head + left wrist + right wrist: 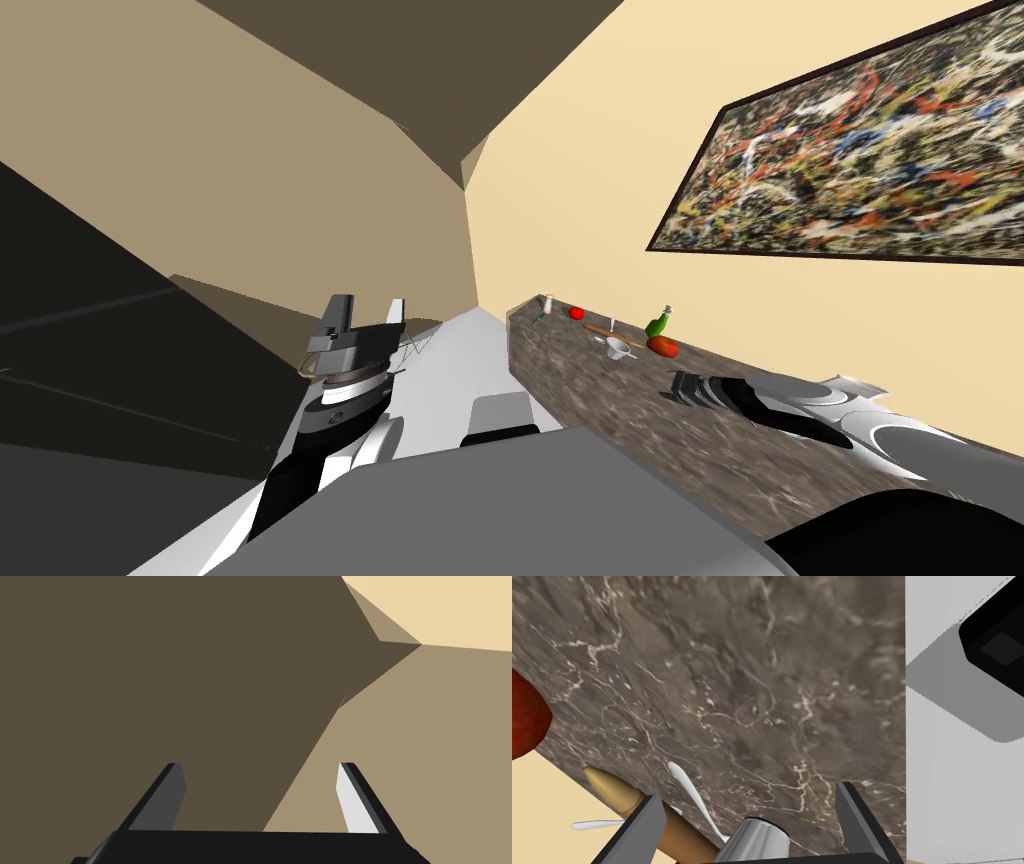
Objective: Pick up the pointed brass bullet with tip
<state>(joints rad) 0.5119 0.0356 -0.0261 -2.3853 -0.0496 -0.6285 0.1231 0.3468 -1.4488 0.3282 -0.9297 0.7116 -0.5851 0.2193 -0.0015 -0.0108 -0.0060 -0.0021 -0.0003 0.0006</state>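
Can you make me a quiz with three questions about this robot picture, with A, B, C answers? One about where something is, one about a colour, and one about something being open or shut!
1. Where does the bullet lie?
A in a drawer; B on the dark marbled counter; C on the floor.

2. What colour is the round thing beside the green bottle?
A blue; B purple; C red.

3. How is the left end effector?
A open; B shut on a spoon; C shut on a cup.

Answers:
1. B, the right wrist view shows it resting on the counter.
2. C, it is plainly red in the head view.
3. A, its two fingers stand wide apart with nothing between them.
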